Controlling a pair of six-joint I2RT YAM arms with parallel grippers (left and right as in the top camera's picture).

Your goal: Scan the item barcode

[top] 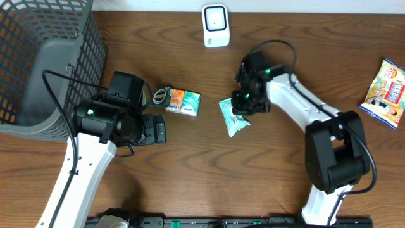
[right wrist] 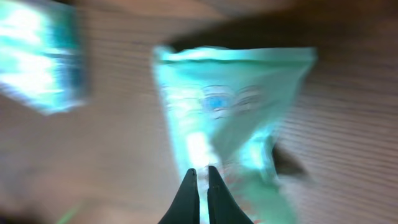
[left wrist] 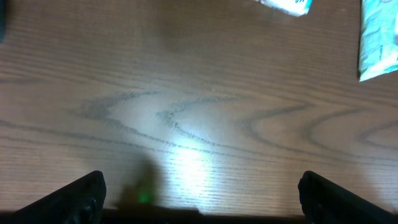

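A teal packet (top: 234,119) lies on the wooden table right of centre, and it fills the blurred right wrist view (right wrist: 230,106). My right gripper (top: 243,109) sits at the packet's upper edge. Its jaws (right wrist: 202,171) are pressed together with nothing between them. The white barcode scanner (top: 215,25) stands at the table's far edge. My left gripper (top: 158,130) hovers well above bare wood to the left, wide open (left wrist: 199,199) with nothing between its fingers (left wrist: 81,199). The packet's edge (left wrist: 378,37) shows at the top right of that view.
A multi-coloured tissue pack (top: 183,101) lies between the two arms and also shows blurred in the right wrist view (right wrist: 40,56). A grey mesh basket (top: 38,63) fills the far left. A yellow and blue snack bag (top: 386,92) lies at the right edge.
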